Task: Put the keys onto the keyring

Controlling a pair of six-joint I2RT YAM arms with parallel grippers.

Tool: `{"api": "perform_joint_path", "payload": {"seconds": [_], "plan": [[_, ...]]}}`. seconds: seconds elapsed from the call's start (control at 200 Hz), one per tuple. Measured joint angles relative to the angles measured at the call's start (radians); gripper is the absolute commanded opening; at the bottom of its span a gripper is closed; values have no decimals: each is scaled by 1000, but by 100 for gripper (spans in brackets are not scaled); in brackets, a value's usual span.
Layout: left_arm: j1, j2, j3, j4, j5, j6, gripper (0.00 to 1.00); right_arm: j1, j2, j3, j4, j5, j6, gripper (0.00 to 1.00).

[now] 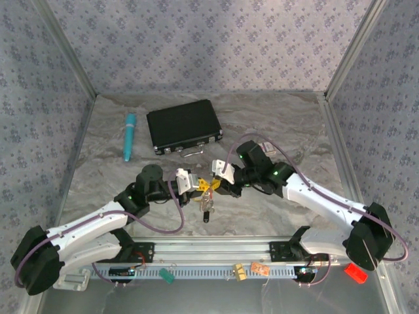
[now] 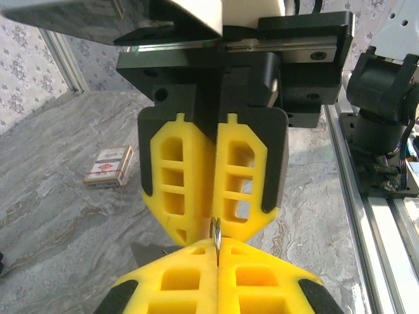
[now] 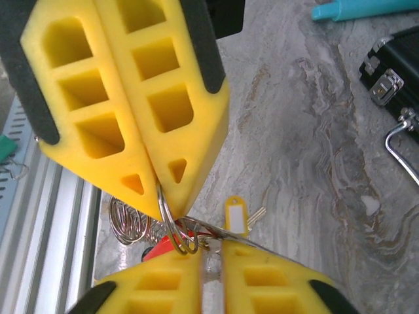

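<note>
Keyring [image 3: 171,226] — silvery wire loop, edge-on, pinched in my left fingers [image 3: 163,104]; keys [image 3: 167,247] bunched beneath — one red-tagged, one yellow-tagged just beside.

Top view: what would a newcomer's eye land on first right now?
The left gripper and right gripper meet tip to tip at mid-table, keys dangling beneath them. Up close, the left gripper's yellow fingers pinch a wire ring. Behind them lie a black case and a teal pen.
</note>
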Motion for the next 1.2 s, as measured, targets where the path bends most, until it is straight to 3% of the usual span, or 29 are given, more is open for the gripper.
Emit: {"api": "perform_joint_path", "payload": {"seconds": [0.25,0.655,0.81,0.87,0.924,0.979,1.034,1.204], "plan": [[0,0,-10,21,0,-1,0,-2,-61,-18,18,-12,-1,24],[0,0,-14,30,-1,-19,0,5,-47,-19,59,-32,-3,16],[1,0,-17,28,-16,-20,0,9,-31,-19,65,-34,-3,0],[1,1,-17,28,-20,-25,0,9,-29,-19,64,-34,-5,0],[1,1,-17,27,-24,-27,11,9,-29,-17,61,-32,-8,0],[1,1,-17,26,-31,-32,31,9,-27,-7,47,-28,-13,0],[0,1,-16,26,-38,-29,40,13,-24,8,19,-11,-24,0],[0,1,-3,-34,-54,-14,45,30,0,83,-93,60,-82,0]]}}
